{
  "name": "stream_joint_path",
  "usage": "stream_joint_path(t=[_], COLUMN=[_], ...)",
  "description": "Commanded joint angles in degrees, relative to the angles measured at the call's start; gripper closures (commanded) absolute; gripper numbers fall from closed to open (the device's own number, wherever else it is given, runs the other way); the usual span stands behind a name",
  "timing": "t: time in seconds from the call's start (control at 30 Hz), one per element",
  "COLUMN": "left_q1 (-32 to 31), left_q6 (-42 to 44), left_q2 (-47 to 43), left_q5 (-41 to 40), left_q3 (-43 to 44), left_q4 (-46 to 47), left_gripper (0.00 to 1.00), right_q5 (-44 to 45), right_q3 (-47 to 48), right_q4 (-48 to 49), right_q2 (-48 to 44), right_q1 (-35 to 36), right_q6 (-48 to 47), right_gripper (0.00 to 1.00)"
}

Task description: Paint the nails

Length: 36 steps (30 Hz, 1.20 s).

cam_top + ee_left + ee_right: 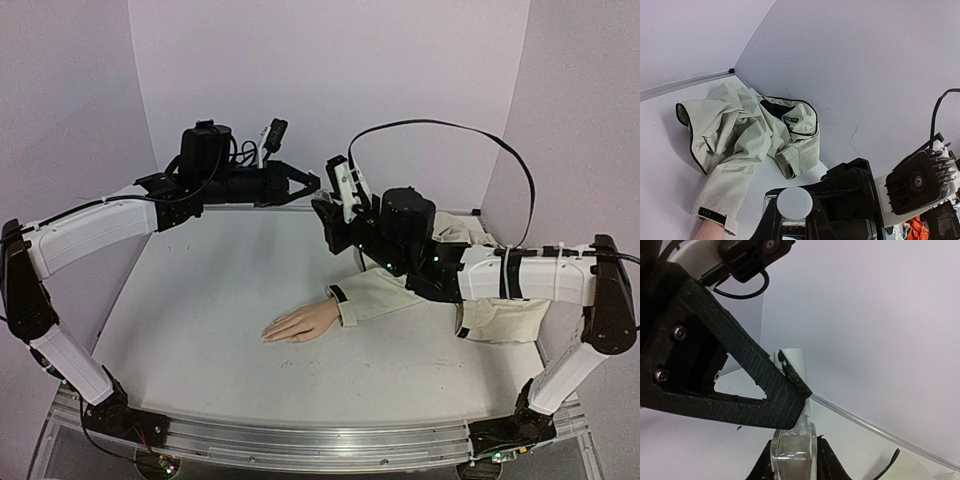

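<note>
The pale mannequin hand (300, 324) lies flat on the table, coming out of a beige sleeve (375, 298). Its nails (268, 336) at the fingertips point left and are too small to make out. Above the table's back, both grippers meet on a small clear bottle (792, 440). My right gripper (328, 210) (793, 467) is shut on the glass body. My left gripper (312, 186) (794, 222) is shut on the bottle's white cap (795, 203) (796, 360). In the right wrist view one of the left gripper's ribbed fingers (740, 375) crosses in front of the cap.
A crumpled beige jacket (490, 305) (740, 130) lies at the back right under the right arm. Lilac walls close the table's back and sides. A black cable (470, 135) loops above the right arm.
</note>
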Motion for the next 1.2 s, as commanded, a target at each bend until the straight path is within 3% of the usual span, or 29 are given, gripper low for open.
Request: stream_joint_path(t=[0.0,0.47,0.63,0.9,1.17], left_q1=[-1.02,-1.20,-1.20,-1.20,1.21], left_q6=[0.93,4.25,4.62,5.01,2.88], left_q2=[0.23,-3.62,-4.55,-4.76,-7.28], left_q5=[4.62,4.77,4.27,4.40,6.86], left_q3=[1.17,-1.13,-2.29,-1.83,0.12], left_q4=[-0.86,-0.99,-1.82,-3.76,-5.52], left_gripper=[0.95,0.42,0.31,0.25,0.03], right_q5=[-6.98,-15.22,-20.53,-30.77,-40.01], right_q3=[2.50,0.17,-1.35,-3.19,-4.26], right_q4=[9.94,9.87,10.16,12.86,13.16], right_q2=[-1.94,-3.46,-4.87,-5.75,-6.46], right_q1=[-1.39,-4.67,-6.11,-8.83,-11.16], right_q6=[3.64,6.29,6.85,10.08,10.22], right_gripper=[1.00,1.00,1.00,1.00,1.00])
